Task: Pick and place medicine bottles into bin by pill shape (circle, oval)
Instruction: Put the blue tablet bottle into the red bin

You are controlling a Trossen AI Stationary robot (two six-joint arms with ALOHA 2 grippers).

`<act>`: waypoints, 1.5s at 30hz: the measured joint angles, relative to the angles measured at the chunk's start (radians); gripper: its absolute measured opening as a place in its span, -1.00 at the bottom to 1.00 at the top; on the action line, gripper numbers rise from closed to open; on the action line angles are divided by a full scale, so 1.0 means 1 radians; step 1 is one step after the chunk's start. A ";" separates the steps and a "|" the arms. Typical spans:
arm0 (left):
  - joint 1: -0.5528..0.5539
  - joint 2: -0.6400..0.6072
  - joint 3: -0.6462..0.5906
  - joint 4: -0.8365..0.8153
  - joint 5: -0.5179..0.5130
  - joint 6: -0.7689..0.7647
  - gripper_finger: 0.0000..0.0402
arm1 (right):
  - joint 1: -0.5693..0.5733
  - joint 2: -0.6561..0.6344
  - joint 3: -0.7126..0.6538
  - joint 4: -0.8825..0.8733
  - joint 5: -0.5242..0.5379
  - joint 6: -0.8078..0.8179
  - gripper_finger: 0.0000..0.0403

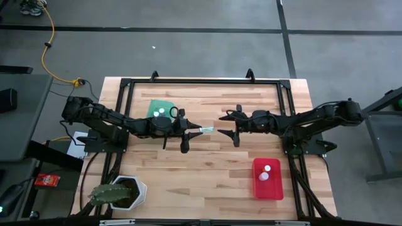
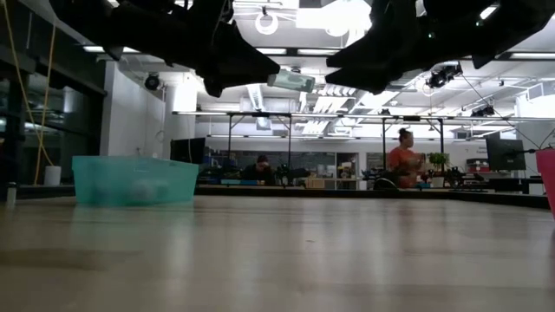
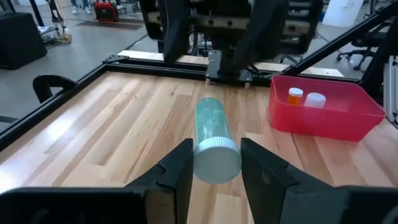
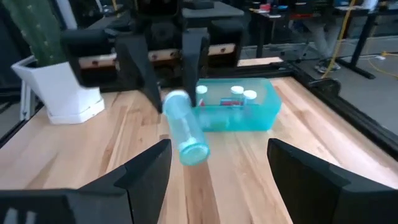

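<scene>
Above mid-table, your left gripper [image 1: 188,130] pinches the bottle [image 1: 207,130] by its cap, body pointing toward 3 o'clock at your spread right gripper [image 1: 225,124].

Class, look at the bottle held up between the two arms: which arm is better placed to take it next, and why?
Right. The left gripper already grips the bottle by its cap end; the right gripper faces it open, close to its free end.
</scene>
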 joint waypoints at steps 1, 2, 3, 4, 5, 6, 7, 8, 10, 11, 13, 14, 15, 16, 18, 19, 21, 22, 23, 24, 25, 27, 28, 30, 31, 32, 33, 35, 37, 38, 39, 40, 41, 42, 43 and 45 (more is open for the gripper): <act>0.000 0.000 0.000 0.000 0.000 0.000 -0.48 | 0.000 0.015 0.000 0.011 -0.014 -0.002 0.29; 0.000 0.000 0.000 0.002 0.000 0.000 -0.48 | 0.000 0.030 0.000 0.017 -0.025 -0.012 0.29; 0.000 0.000 0.000 0.003 0.000 0.000 -0.48 | 0.000 0.044 0.001 0.023 -0.027 -0.024 0.29; 0.000 0.000 0.000 0.004 0.000 0.000 -0.47 | 0.000 0.059 0.009 0.022 -0.027 -0.035 0.29; 0.000 0.000 0.000 0.004 0.000 0.000 -0.47 | 0.000 0.071 0.020 0.022 -0.026 -0.044 0.29; 0.000 0.000 0.000 0.004 0.000 0.000 -0.47 | 0.000 0.081 0.032 0.023 -0.024 -0.049 0.29; 0.000 0.000 0.000 0.004 0.000 0.000 -0.47 | 0.000 0.091 0.046 0.024 -0.025 -0.050 0.29; 0.000 0.000 0.000 0.004 0.000 0.000 -0.47 | 0.000 0.101 0.060 0.023 -0.032 -0.051 0.29; 0.000 0.000 0.000 0.006 0.000 0.000 -0.48 | 0.000 0.119 0.090 -0.008 -0.057 -0.050 0.29; 0.000 0.000 0.000 0.006 0.000 0.000 -0.48 | 0.000 0.131 0.105 -0.029 -0.064 -0.050 0.29; 0.000 0.000 0.000 0.006 0.000 0.000 -0.48 | 0.000 0.150 0.130 -0.082 -0.068 -0.051 0.29; 0.000 0.000 0.000 0.006 0.000 0.000 -0.47 | 0.000 0.161 0.144 -0.101 -0.069 -0.052 0.29; 0.000 0.000 0.000 0.004 0.000 0.000 -0.47 | 0.000 0.170 0.157 -0.117 -0.069 -0.053 0.29; 0.000 0.000 0.000 0.001 0.000 0.000 -0.47 | 0.000 0.178 0.167 -0.129 -0.070 -0.053 0.29; 0.000 0.000 0.000 -0.006 0.000 0.000 -0.48 | 0.000 0.190 0.184 -0.155 -0.075 -0.053 0.29; 0.000 0.000 0.000 -0.010 0.000 0.000 -0.48 | 0.000 0.196 0.193 -0.163 -0.077 -0.053 0.29; 0.000 0.000 0.000 -0.016 0.000 0.000 -0.48 | 0.000 0.199 0.201 -0.180 -0.080 -0.053 0.29; 0.000 0.000 0.000 -0.019 0.000 0.000 -0.48 | 0.000 0.203 0.209 -0.182 -0.081 -0.053 0.29; 0.000 0.000 0.000 -0.022 0.000 0.000 -0.48 | 0.000 0.203 0.211 -0.188 -0.083 -0.053 0.29; 0.000 0.000 0.000 -0.024 0.000 0.000 -0.47 | 0.000 0.203 0.213 -0.199 -0.083 -0.053 0.29; 0.000 0.000 0.000 -0.028 0.000 0.000 -0.47 | 0.000 0.203 0.215 -0.208 -0.083 -0.048 0.29; 0.000 0.000 0.000 -0.038 0.000 0.000 -0.48 | 0.000 0.203 0.215 -0.216 -0.083 -0.043 0.29; 0.000 0.000 0.000 -0.044 0.000 0.000 -0.48 | 0.000 0.203 0.215 -0.222 -0.083 -0.037 0.29; 0.000 0.000 0.000 -0.055 0.000 0.000 -0.48 | 0.000 0.203 0.215 -0.238 -0.084 -0.018 0.29; 0.000 0.000 0.000 -0.062 0.000 0.000 -0.48 | 0.000 0.203 0.215 -0.249 -0.084 -0.004 0.29; 0.000 0.000 0.000 -0.070 0.000 -0.001 -0.48 | 0.000 0.203 0.215 -0.260 -0.084 0.008 0.29; 0.000 0.000 0.000 -0.079 0.000 -0.001 -0.48 | 0.000 0.203 0.215 -0.271 -0.087 0.024 0.29; 0.000 0.001 0.001 -0.094 0.000 -0.012 -0.48 | 0.000 0.203 0.215 -0.291 -0.097 0.047 0.29; 0.000 0.001 0.001 -0.116 0.000 -0.026 -0.48 | 0.000 0.203 0.215 -0.299 -0.102 0.061 0.29; 0.000 0.001 0.001 -0.133 0.000 -0.030 -0.48 | 0.000 0.203 0.215 -0.299 -0.102 0.066 0.29; 0.000 0.001 0.002 -0.154 0.000 -0.039 -0.48 | 0.000 0.203 0.215 -0.298 -0.102 0.071 0.29; 0.000 0.001 0.008 -0.187 0.000 -0.046 -0.48 | 0.000 0.203 0.215 -0.298 -0.103 0.075 0.29; 0.000 0.001 0.022 -0.229 0.000 -0.052 -0.48 | 0.000 0.203 0.215 -0.298 -0.103 0.079 0.29; 0.000 0.002 0.038 -0.272 0.000 -0.055 -0.48 | 0.000 0.203 0.215 -0.298 -0.102 0.084 0.29; 0.000 0.002 0.053 -0.309 0.000 -0.057 -0.48 | 0.000 0.203 0.215 -0.298 -0.102 0.087 0.29; 0.000 0.017 0.085 -0.344 -0.002 -0.062 -0.48 | 0.000 0.203 0.215 -0.298 -0.102 0.087 0.29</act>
